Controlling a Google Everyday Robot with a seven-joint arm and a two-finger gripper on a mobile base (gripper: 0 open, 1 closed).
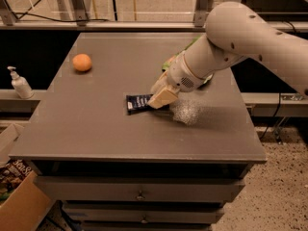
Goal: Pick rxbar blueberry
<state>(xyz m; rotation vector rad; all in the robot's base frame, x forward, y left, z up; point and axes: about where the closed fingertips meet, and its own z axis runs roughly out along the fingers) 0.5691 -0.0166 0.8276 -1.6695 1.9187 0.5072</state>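
The rxbar blueberry [138,102], a small flat navy wrapper with white text, lies on the grey table [96,124] near its middle. My gripper [161,99] is low over the bar's right end, its pale fingers touching or just above the wrapper and hiding that end. My white arm reaches in from the upper right. A green snack pouch [169,61] is mostly hidden behind my wrist.
A round orange fruit [82,62] sits at the table's back left. A pale speckled patch [186,112] lies just right of my gripper. A white pump bottle [19,83] stands on a ledge left of the table. A cardboard box [19,203] is on the floor at lower left.
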